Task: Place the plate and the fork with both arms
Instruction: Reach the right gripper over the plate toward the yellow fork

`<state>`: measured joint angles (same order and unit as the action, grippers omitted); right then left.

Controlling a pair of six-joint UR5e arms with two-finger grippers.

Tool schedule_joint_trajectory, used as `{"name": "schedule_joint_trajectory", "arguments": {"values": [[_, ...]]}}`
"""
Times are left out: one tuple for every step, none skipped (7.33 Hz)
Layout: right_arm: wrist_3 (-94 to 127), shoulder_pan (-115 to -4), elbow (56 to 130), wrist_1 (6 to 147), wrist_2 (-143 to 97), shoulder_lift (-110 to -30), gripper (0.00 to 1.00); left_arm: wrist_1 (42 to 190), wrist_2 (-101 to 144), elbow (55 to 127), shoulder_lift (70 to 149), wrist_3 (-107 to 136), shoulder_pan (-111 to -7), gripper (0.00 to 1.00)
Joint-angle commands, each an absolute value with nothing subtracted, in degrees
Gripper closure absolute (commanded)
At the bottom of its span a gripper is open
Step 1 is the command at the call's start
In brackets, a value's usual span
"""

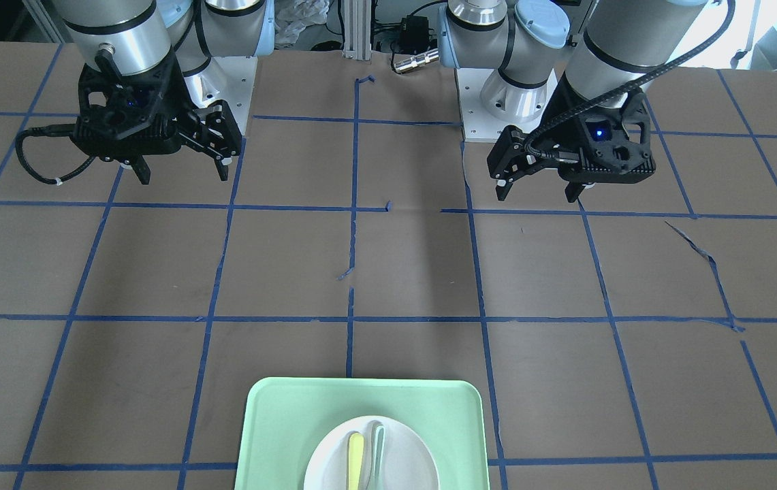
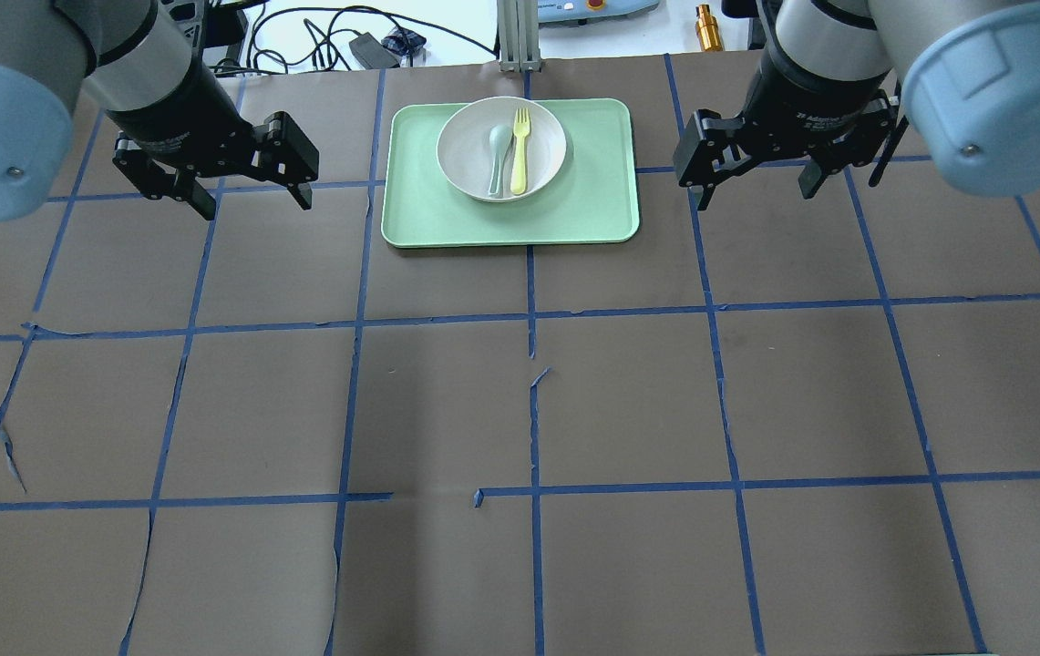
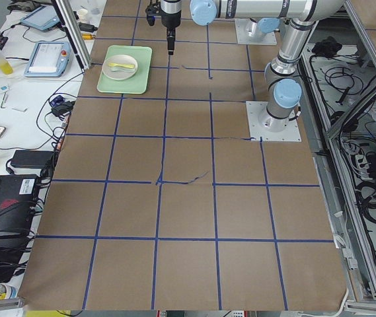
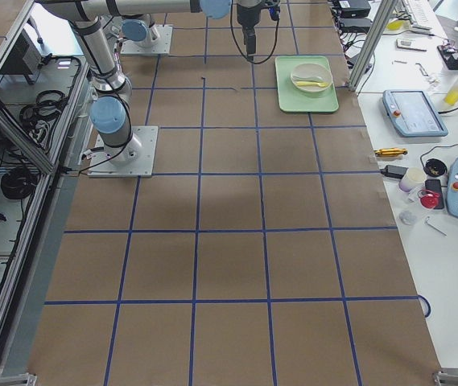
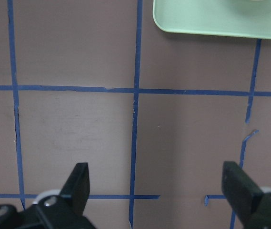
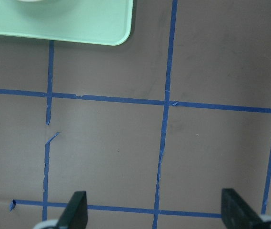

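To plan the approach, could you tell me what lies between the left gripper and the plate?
Overhead view: only taped table and a bare strip of the tray lie between the left gripper and the plate.

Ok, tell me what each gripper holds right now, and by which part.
Nothing is held. The left gripper and right gripper are both open and empty; the fork lies in the plate, beside the spoon.
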<state>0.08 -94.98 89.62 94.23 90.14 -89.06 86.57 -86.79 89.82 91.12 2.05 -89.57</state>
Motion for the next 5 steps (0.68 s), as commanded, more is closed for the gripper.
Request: {"name": "schedule_joint_trajectory", "arguments": {"values": [[1.6,-95.6,89.0,101.9,90.1,-84.6,0.00,87.2,-86.7,89.9,90.6,2.0,-89.6,0.00],[1.7,-96.2,87.3,104.1,90.9,-80.6,0.00,87.2,-86.7,90.2,90.4,2.0,-89.6,0.00],[2.1,-96.5,83.4,106.1,91.2,-75.0,0.00,87.1,-86.7,90.3,90.4,2.1,-89.6,0.00],[3.3,-97.1,77.8,106.7,91.1,-68.9,0.03,87.1,-86.7,90.4,90.5,2.1,-89.6,0.00],[3.8,-98.6,72.0,107.0,90.9,-62.3,0.02,87.1,-86.7,90.4,90.5,2.1,-89.6,0.00]]}}
